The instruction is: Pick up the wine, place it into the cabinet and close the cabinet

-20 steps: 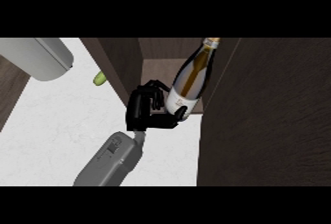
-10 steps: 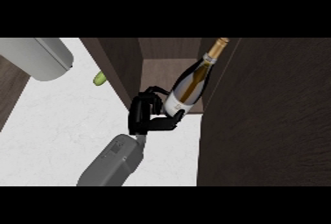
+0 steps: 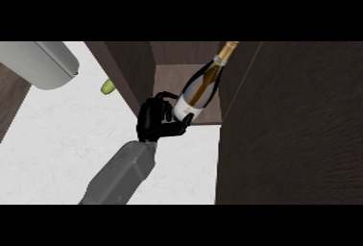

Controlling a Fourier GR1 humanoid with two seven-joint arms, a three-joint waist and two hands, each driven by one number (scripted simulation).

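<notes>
White counter (image 3: pixel 64 144) spreads left of and below the left hand (image 3: pixel 152 122). An open cabinet (image 3: pixel 135 72) stands just beyond it, with the door (image 3: pixel 291 134) to its right. Reaching forward, the hand grasps the base of the wine (image 3: pixel 200 89), which tilts inside the cabinet's mouth.

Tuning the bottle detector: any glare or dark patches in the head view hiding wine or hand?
Head view: no glare on the wine, its pale label and gold neck stand out from the dim cabinet; the black left hand, fingers curled round the wine's base, blends into the dark cabinet wall; the white counter is evenly lit.
</notes>
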